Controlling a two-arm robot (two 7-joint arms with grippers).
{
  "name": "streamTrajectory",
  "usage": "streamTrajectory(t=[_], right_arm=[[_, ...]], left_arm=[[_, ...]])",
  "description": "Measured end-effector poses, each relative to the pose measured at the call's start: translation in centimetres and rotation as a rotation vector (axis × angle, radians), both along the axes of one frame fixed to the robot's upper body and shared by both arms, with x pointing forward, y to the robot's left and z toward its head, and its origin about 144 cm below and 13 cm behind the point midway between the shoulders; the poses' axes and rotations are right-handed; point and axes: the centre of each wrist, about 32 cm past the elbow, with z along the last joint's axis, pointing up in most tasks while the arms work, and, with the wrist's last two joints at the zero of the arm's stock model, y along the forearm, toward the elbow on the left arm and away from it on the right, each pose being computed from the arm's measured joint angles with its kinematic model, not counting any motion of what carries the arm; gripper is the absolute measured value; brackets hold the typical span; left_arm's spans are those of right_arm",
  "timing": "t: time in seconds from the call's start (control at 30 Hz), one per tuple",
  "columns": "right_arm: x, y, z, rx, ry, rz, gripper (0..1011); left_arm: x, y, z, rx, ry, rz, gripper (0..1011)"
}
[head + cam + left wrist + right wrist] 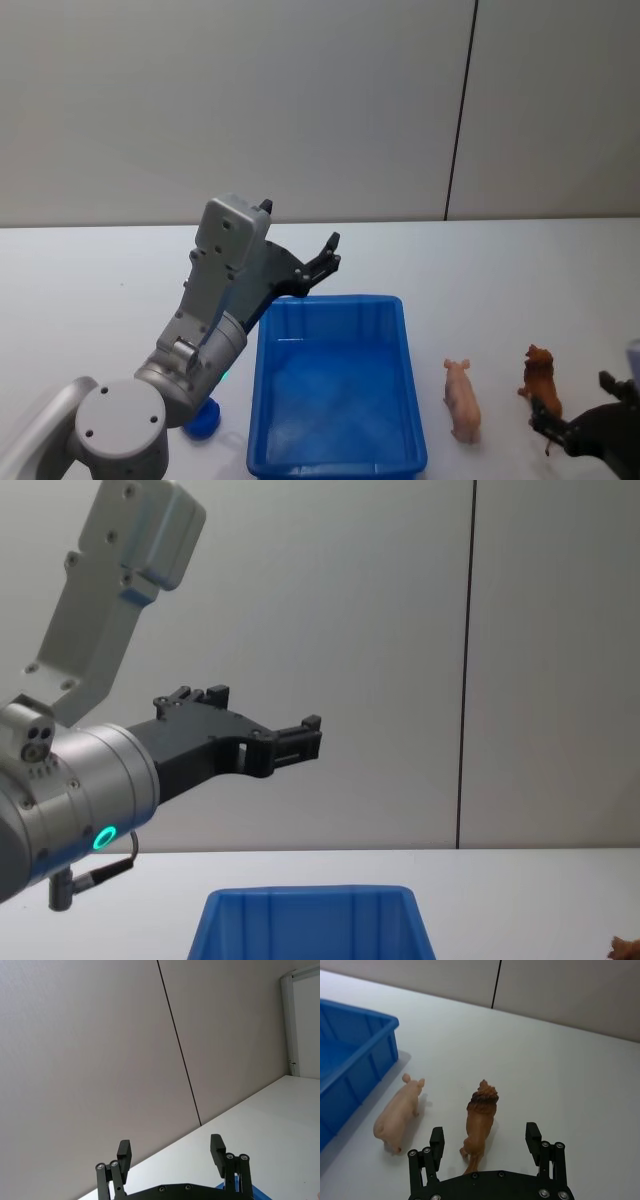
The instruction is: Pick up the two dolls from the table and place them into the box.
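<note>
Pig [462, 400] and lion [540, 381] stand on table [520, 270] beside box [340, 301]; left tool [170, 1146] and right tool [485, 1131] both spread.

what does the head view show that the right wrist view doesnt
Head view adds: the left gripper, open and raised by the far left corner of the box, and a small blue object on the table at the box's near left corner. Right wrist view adds: a close look at the right gripper, open, lined up behind the lion doll. Both share: the box, the pig doll beside the lion doll, the table, the right gripper.
</note>
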Motion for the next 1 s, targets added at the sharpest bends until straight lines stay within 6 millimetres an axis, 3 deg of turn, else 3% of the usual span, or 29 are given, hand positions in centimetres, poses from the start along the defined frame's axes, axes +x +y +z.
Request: streamTrajectory(t=[0.47,1.0], right_arm=[[2.6,1.1,-2.9,-0.059,0.074,0.009,969],[3.7,1.9,-4.1,-0.083,0.105,0.015,534]], left_arm=[[0.0,0.0,0.0,0.0,0.0,0.0,1001],[0.0,0.0,0.0,0.0,0.0,0.0,1001]])
